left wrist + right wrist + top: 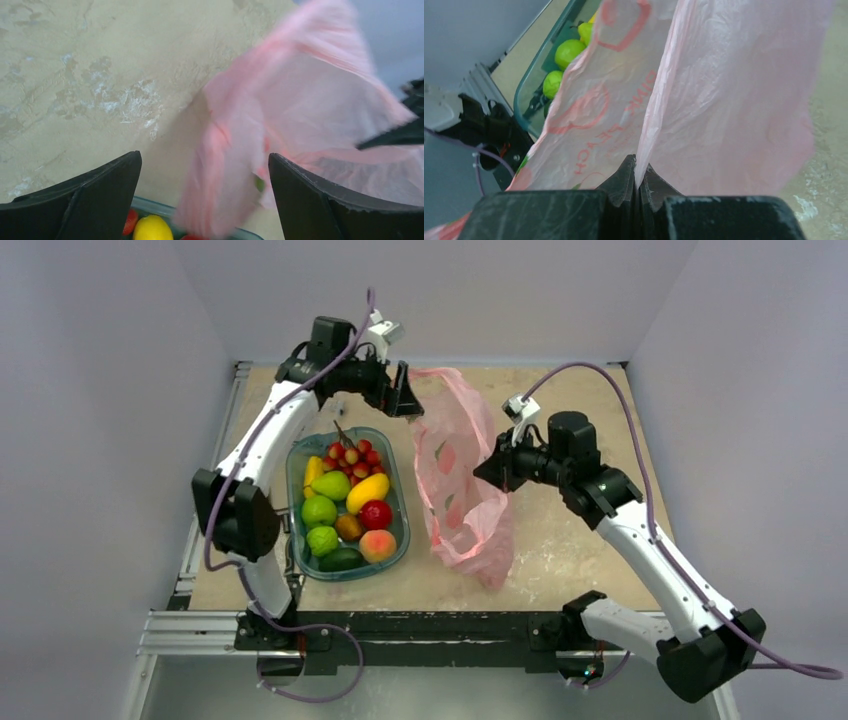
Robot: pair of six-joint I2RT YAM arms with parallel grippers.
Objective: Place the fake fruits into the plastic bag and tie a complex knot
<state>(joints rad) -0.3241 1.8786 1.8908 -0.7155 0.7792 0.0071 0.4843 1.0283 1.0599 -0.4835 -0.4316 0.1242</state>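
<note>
A robotics lab test cell: two white-and-black robot arms [270,435] bolted to an aluminium rail [190,632] along a scuffed beige table [570,540], boxed in by plain pale grey wall panels [100,420], with trailing purple cables [585,365] and glossy fake fruits [367,492] in a teal clear plastic tub [403,525].

left gripper [204,157] jaws wide apart. pink bag [310,100], blurred, hangs in the gap beyond them, over the table [75,75]. tub [155,206] rim at bottom edge; yellow fruit [152,228] and red fruit [131,221] inside.

White arm links [265,440], black joints [240,518], purple cables [580,364]
</note>
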